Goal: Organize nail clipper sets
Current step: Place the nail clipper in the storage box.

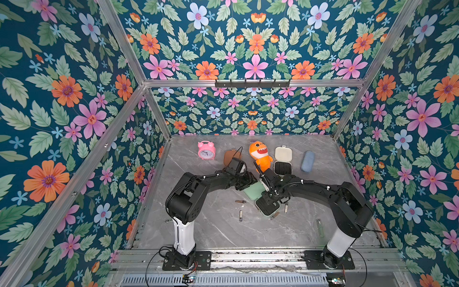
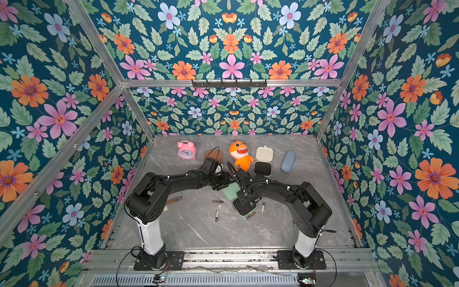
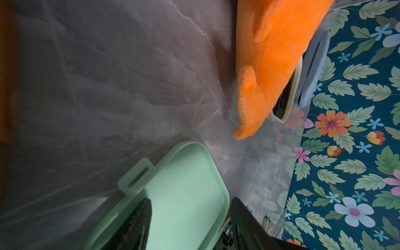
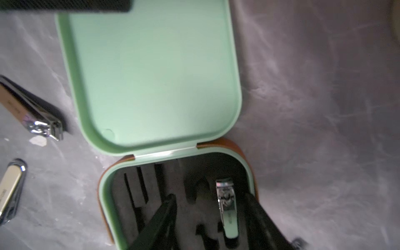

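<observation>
Right gripper [image 4: 210, 194]: at the lower centre of the right wrist view. Its black jaws stand apart on either side of a small steel nail clipper with a mint-green handle [image 4: 227, 212], and nothing is held.
Left gripper [image 3: 191, 200]: at the bottom of the left wrist view, jaws half apart astride the far end of the mint lid. They do not pinch it.
Mint-green rounded-square hinged case [image 1: 253, 192]: in the centre of both top views, between the two wrists, lying open flat.
Its black slotted insert [image 4: 140, 190]: holds that one clipper, and the other slots are bare.
Loose tools: a brown-handled clipper [image 4: 32, 112] and a cream-handled clipper [image 4: 10, 190] lie at the left edge of the right wrist view. In a top view, another clipper [image 1: 286, 207] is just right of the base and a long thin file [image 1: 320, 227] is at lower right. All lie on the grey marble tabletop [image 1: 211, 231].
Cream hinged case [image 1: 283, 154]: right of centre, open, and its black insert shows no metal.
Brown case [image 1: 231, 156]: upper centre, partly behind the left wrist, with only its brown top showing.
Done: one tool seated, by my reading.
Left: the loose tools to slot, then lids to close. The task looks early.
Bystanders: an orange plush shark [image 1: 259, 155], a pink alarm clock [image 1: 206, 150] and a blue-grey oblong pouch [image 1: 308, 161] sit along the upper row.
</observation>
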You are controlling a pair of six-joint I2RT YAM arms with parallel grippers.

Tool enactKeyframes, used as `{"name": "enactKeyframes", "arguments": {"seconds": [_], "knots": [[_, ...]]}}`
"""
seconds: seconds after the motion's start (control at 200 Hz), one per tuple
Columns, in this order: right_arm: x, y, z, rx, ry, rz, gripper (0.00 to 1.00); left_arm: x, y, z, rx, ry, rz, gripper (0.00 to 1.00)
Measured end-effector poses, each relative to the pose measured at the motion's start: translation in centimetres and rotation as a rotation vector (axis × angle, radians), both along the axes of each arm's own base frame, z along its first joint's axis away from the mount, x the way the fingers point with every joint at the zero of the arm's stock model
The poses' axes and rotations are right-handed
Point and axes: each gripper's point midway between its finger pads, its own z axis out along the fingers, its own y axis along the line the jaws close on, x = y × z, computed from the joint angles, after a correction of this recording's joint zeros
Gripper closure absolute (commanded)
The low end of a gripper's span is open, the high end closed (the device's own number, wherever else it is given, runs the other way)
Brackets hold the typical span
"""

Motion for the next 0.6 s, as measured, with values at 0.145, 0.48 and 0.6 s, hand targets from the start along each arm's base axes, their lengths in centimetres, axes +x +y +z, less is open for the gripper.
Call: {"name": "enactKeyframes", "arguments": {"seconds": [0.145,0.48,0.6], "knots": [[0.2,-0.1,1.5,0.011,-0.028,-0.007,0.4,0.0,0.0,0.0,0.0,0.001,0.0,0.38],[-0.3,-0.1,1.0,0.014,0.008,-0.016,0.82,0.1,0.0,0.0,0.001,0.001,0.0,0.38],[-0.1,-0.5,0.4,0.008,0.02,-0.027,0.83,0.1,0.0,0.0,0.001,0.001,0.0,0.39]]}}
